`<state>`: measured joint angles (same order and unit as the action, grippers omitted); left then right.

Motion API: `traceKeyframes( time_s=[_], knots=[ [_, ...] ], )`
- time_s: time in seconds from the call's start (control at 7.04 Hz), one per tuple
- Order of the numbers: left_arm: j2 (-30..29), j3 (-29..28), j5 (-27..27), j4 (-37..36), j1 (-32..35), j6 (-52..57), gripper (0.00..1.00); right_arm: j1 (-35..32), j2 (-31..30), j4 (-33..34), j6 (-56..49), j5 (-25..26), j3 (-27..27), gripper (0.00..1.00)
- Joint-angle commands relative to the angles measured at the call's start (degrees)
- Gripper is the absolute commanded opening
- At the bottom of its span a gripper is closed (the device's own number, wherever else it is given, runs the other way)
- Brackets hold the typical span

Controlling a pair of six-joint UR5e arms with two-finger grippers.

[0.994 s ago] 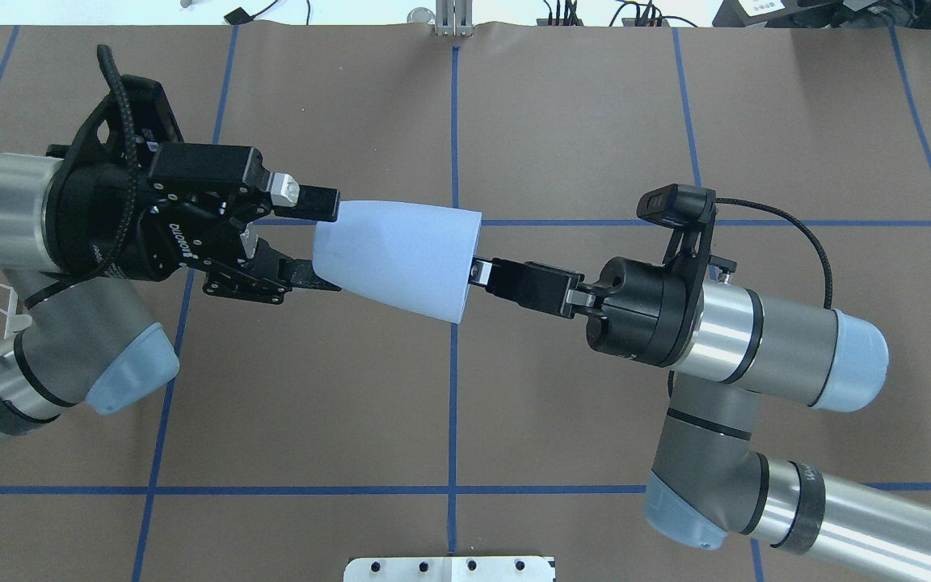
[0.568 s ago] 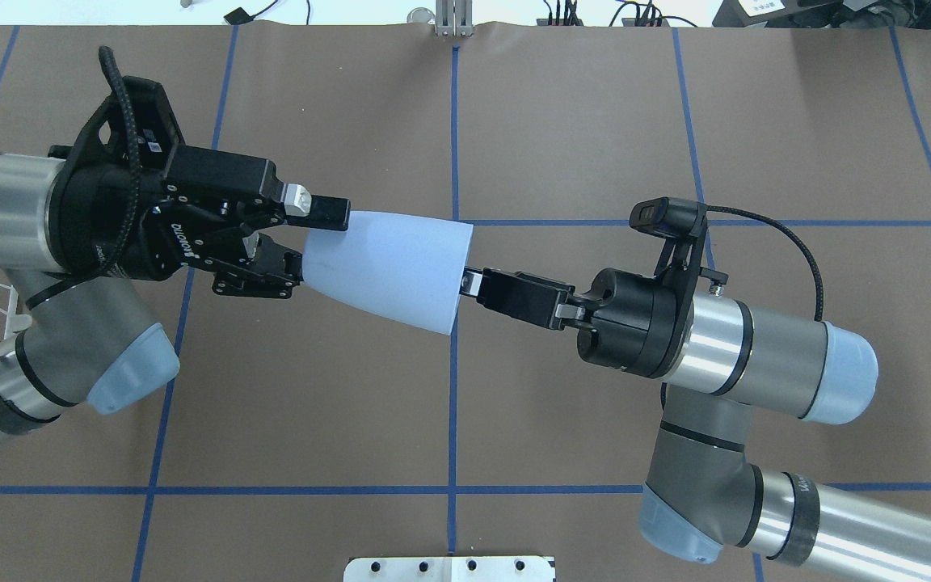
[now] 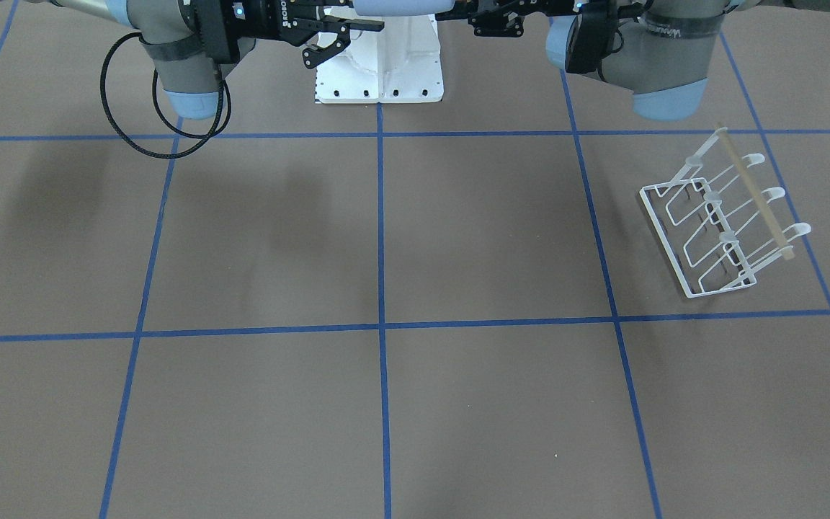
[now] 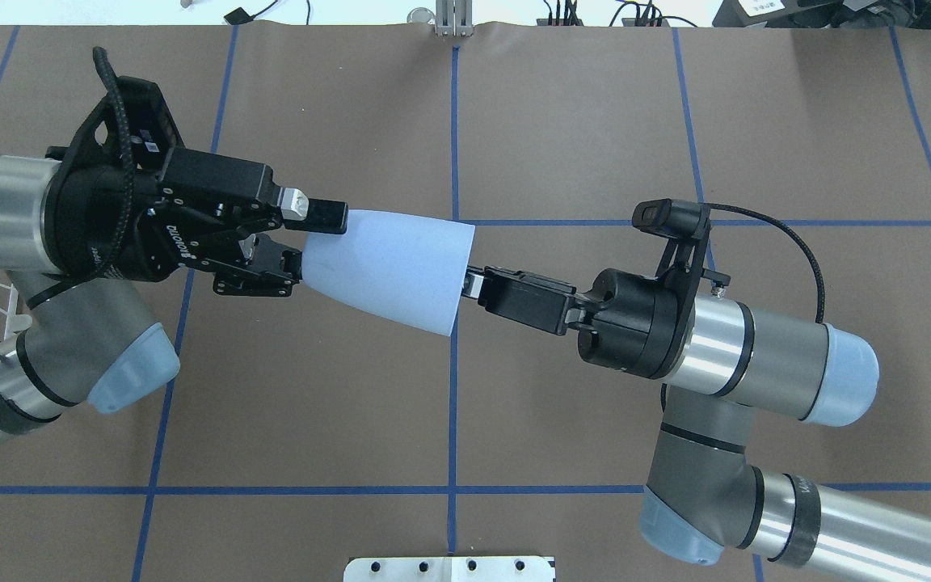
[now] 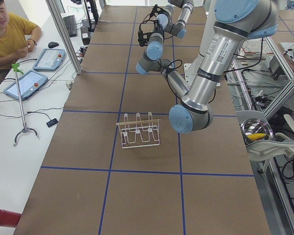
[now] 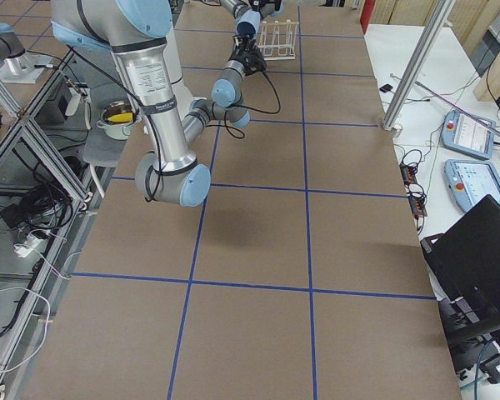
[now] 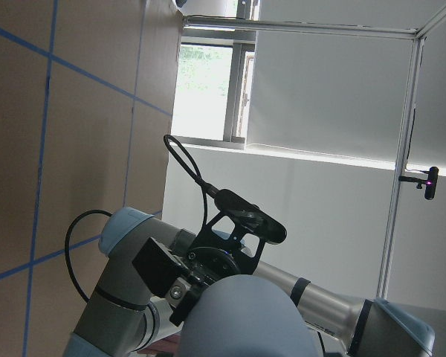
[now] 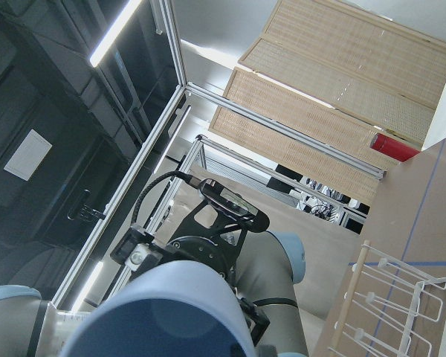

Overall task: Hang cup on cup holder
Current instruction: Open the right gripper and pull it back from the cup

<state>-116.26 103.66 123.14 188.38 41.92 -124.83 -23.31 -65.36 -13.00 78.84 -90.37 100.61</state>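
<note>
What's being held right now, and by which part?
The cup: the right tool is letting go of its rim, and the left tool clamps its narrow base.

Pale blue-grey cup [image 4: 389, 271], white wire cup holder [image 3: 728, 236], brown table [image 4: 595, 121] gridded with blue lines.

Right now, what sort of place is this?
Probably a robotics lab: left arm and right arm over a table gridded in blue tape, teach pendants on a side bench.

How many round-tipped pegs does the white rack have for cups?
6. The cup holder has two rows of three capped prongs, one row on each side of its wooden rod. None seems to be hidden.
</note>
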Motion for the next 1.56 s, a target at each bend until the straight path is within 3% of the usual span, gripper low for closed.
traceKeyframes(
  time_s=[0.0, 0.43, 0.57, 0.85, 0.99, 1.28, 1.42],
  knots=[
    [0.9, -0.5, 0.1, 1.6, 0.0, -0.1, 0.1, -0.6, -1.4, -0.8, -0.1, -0.2, 0.2, 1.0],
    [1.2, -0.4, 0.1, 1.7, 0.0, -0.1, 0.06, -2.9, -8.8, -1.1, 0.5, -2.4, 2.4, 1.0],
    [1.3, -0.5, 0.1, 1.7, 0.0, 0.1, 0.01, -5.9, -11.3, -1.1, 1.0, -4.6, 2.2, 1.0],
    [1.4, -0.5, 0.0, 1.7, 0.0, 0.4, 0.0, -12.9, -17.1, 0.9, 3.5, -8.8, 1.1, 1.0],
    [1.4, -0.4, -0.1, 1.4, 0.1, 0.4, 0.0, -18.4, -18.9, 6.0, 3.5, -14.3, 0.5, 1.0],
    [3.3, -0.5, -0.2, 0.3, 0.3, 6.6, 0.0, -33.3, -19.0, 22.8, 1.8, -32.0, -0.3, 1.0],
    [3.8, -0.2, -0.2, -1.4, 0.6, 8.3, 0.0, -38.6, -19.2, 28.3, -2.5, -38.4, -1.7, 1.0]
  ],
)
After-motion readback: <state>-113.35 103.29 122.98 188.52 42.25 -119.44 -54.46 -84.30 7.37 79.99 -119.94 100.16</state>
